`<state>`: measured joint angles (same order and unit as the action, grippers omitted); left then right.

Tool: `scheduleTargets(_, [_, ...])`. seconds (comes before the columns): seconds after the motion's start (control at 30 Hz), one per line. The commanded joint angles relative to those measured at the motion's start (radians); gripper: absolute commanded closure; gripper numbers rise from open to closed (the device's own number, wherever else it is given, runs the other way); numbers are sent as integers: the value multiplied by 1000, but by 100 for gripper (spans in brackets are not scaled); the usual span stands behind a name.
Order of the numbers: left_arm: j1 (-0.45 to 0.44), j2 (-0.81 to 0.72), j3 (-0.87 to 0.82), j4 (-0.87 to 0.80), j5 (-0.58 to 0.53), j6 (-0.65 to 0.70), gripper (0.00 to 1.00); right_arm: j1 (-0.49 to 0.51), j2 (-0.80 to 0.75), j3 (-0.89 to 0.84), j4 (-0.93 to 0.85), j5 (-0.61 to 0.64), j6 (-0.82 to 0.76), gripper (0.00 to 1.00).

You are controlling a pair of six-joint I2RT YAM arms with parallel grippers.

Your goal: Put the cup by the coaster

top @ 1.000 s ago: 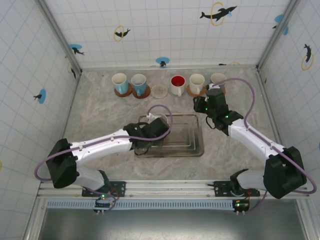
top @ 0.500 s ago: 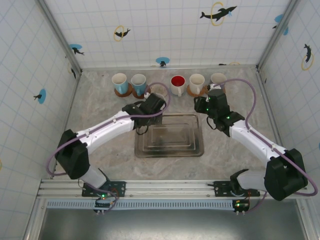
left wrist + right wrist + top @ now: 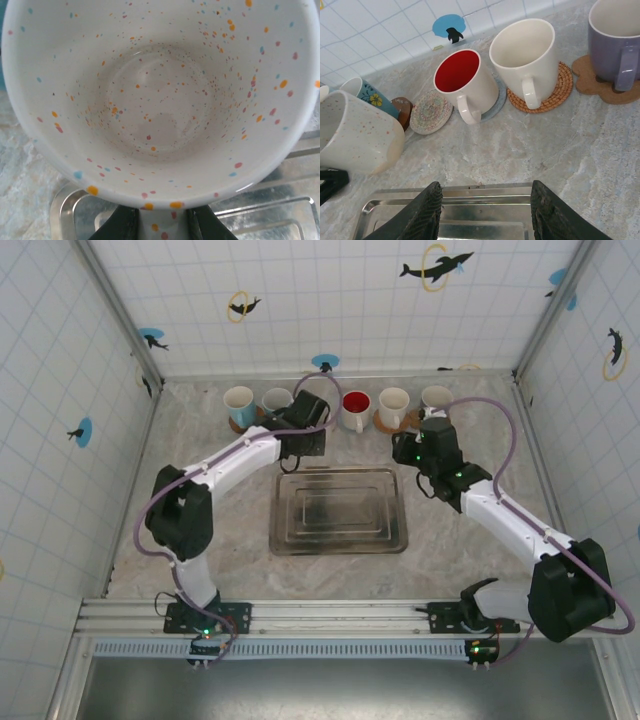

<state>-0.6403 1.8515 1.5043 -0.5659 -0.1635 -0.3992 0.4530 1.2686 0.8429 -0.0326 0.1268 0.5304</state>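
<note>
The cup [image 3: 160,100] is white with coloured speckles. My left gripper [image 3: 162,222] is shut on its handle, one dark finger on each side. In the right wrist view the cup [image 3: 355,132] hangs tilted on its side just left of the bare round patterned coaster [image 3: 430,112], off the table. From above, my left gripper [image 3: 305,430] is at the back row of mugs, just past the tray's far edge. My right gripper [image 3: 487,215] stands open over the tray's far rim, nothing between its fingers; from above, the right gripper [image 3: 408,452] is at the tray's far right corner.
A steel tray [image 3: 400,540] lies mid-table. Along the back wall mugs stand on coasters: two teal ones [image 3: 367,92], a red-lined one [image 3: 462,80], a cream one [image 3: 527,55] and a purple one [image 3: 615,35].
My left arm has carried the cup from over the tray back to the row of mugs by the bare coaster. The right arm has barely moved.
</note>
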Motion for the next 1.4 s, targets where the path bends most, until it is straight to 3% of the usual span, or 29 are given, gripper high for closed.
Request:
scheduleTargets(0.0, [19,32,92,70,1,42,100,-12,-17,-28,31,4,-10,50])
scheduleTargets(0.33, [62,142,187,113,-1,47,100,-31,27,-18,34,-13,-9,50])
scheduleTargets(0.97, [120,365,458,9,23,102,100,-50,108,11,32,-45,-10,51])
scheduleTargets(1.37, [126,405,465,17,59,99,100,-51,124,16,33,-52,-9,51])
